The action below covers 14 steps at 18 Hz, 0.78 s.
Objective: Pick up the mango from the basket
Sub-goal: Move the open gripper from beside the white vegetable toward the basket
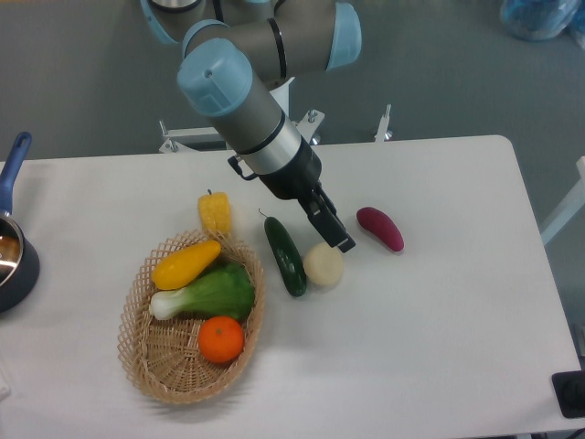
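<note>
While the mango (186, 263) lies at the top of the basket (146, 366), touching the bok choy (208, 294), the gripper (331, 233) hangs over by the cucumber (285, 256). Its fingers are spread. It might grab the corn (215, 213) instead, because both are yellow.

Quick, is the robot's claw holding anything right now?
Gripper: holding nothing; it hangs over the table near the pale round vegetable, away from the mango. The jaws are open.
</note>
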Each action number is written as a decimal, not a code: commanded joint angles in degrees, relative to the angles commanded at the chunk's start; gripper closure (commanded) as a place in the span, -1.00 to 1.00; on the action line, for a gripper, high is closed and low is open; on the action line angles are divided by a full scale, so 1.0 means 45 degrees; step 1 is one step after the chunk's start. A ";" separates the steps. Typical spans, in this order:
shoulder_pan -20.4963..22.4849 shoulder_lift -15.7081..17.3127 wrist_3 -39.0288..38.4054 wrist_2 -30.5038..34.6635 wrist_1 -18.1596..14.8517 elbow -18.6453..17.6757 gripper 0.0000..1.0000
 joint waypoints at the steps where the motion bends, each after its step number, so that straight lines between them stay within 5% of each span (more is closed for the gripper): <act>1: -0.0019 0.0000 0.0000 0.0019 0.0000 -0.0078 -1.00; 8: -0.0118 0.0117 -0.0193 -0.0563 -0.0059 -0.0254 -1.00; 14: -0.0039 0.0117 -0.6749 -0.3804 0.0000 -0.0118 -1.00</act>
